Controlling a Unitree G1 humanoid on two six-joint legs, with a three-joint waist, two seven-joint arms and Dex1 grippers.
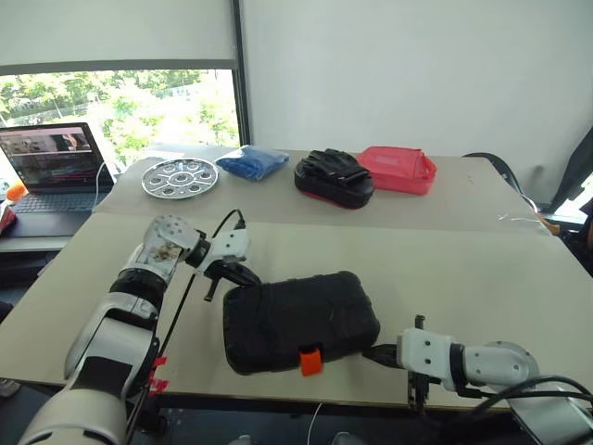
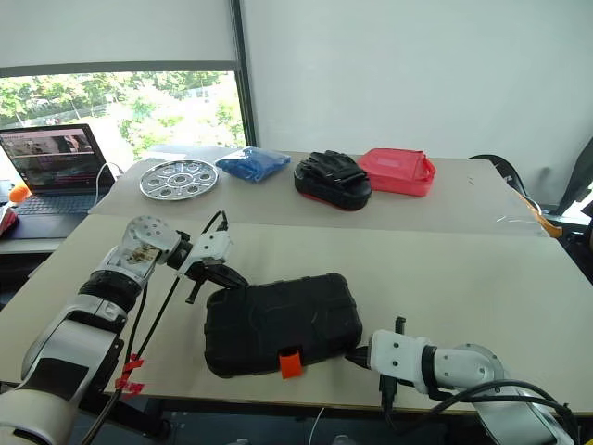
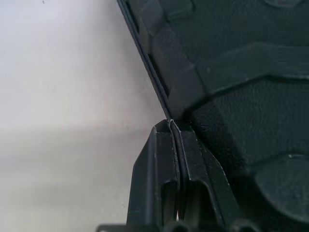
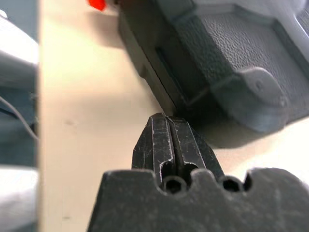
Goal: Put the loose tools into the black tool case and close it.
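Far left: laptop (image 1: 51, 171) on a side desk. Round silver dimpled tray (image 1: 180, 177), crumpled blue cloth (image 1: 252, 163), black bundle (image 1: 334, 177) and red pouch (image 1: 398, 170) along the far table. Left gripper (image 1: 233, 274), fingers pressed together, tips against the case's far left corner. Case (image 1: 296, 320), flat, ribbed, pebbled black plastic with orange latch (image 1: 310, 361), closed near the table's front edge. Right gripper (image 1: 378, 353), likewise pinched closed, at its right edge.

- The left arm (image 1: 116, 324) has silver-grey shell segments with black joint bands and a round metallic wrist housing.
- A black cable (image 1: 176, 320) runs along it, with red tape tabs (image 1: 156, 373) lower down.
- The right arm (image 1: 486, 364) has a white wrist block on a grey rounded forearm, trailing black cables.
- Both grippers' fingers (image 4: 166, 142) are scuffed black.
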